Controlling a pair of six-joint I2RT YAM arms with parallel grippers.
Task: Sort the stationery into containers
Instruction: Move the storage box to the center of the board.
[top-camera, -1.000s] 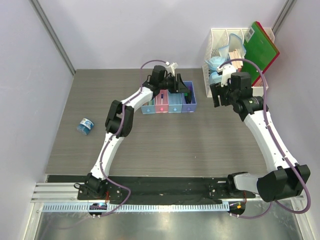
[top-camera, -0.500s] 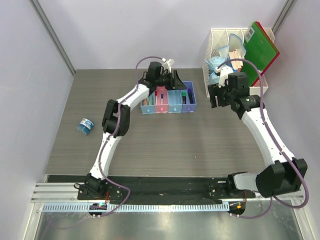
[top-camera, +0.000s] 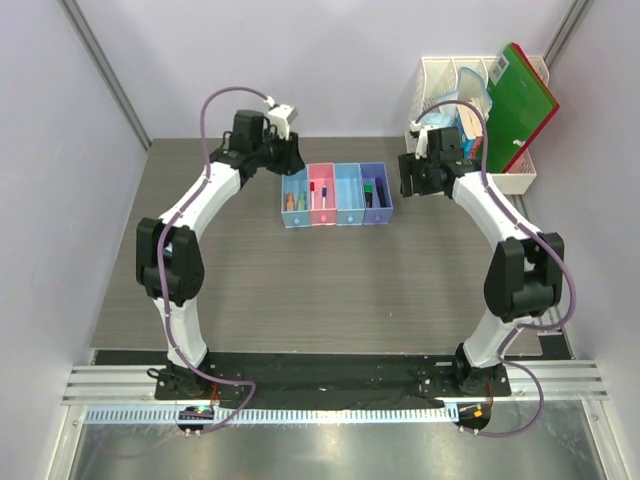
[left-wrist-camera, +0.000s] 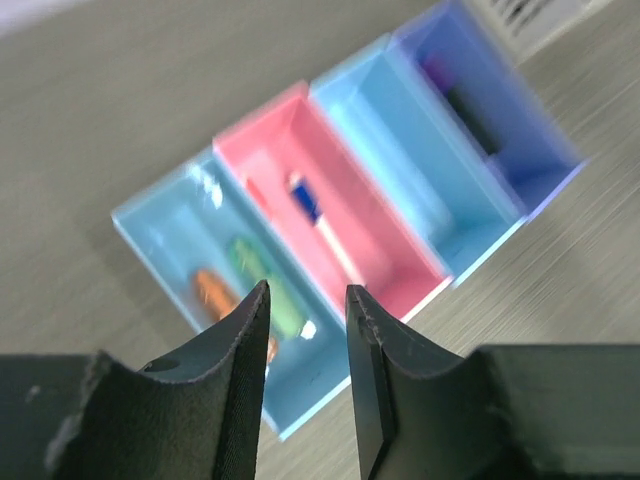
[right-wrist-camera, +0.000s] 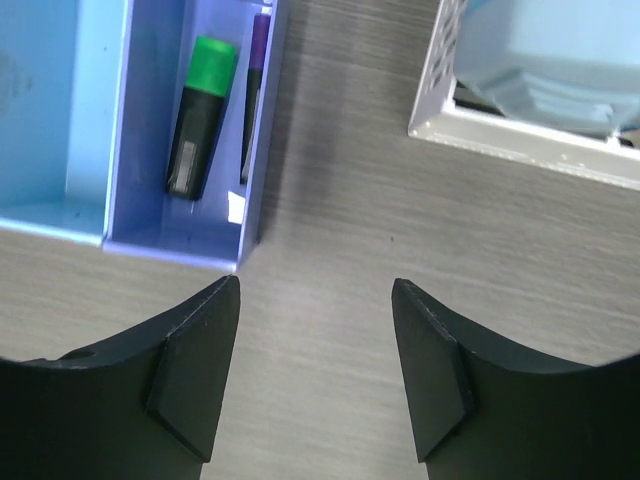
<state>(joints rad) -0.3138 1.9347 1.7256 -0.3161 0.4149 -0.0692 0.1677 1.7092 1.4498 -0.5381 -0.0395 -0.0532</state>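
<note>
The row of four joined bins (top-camera: 337, 222) stands at the back middle of the table. In the left wrist view the left light-blue bin (left-wrist-camera: 160, 240) holds an orange piece (left-wrist-camera: 212, 293) and a green piece (left-wrist-camera: 262, 275). The pink bin (left-wrist-camera: 400, 262) holds a thin white pen (left-wrist-camera: 330, 235). The purple bin (right-wrist-camera: 170, 245) holds a green-ended black marker (right-wrist-camera: 200, 120) and a purple-ended one (right-wrist-camera: 255, 90). My left gripper (top-camera: 290, 160) (left-wrist-camera: 307, 290) is open and empty, just left of the bins. My right gripper (top-camera: 405, 185) (right-wrist-camera: 315, 283) is open and empty, right of the purple bin. The blue tape roll is hidden.
A white slotted rack (top-camera: 440, 75) with a green folder (top-camera: 525, 95) and pale books stands at the back right; its corner shows in the right wrist view (right-wrist-camera: 520, 135). My left arm's elbow (top-camera: 165, 260) hangs over the left side of the table.
My left gripper has pulled back from over the bins to their left, and the arm's elbow has swung left over the tape roll's spot. My right gripper has moved left toward the purple bin.
</note>
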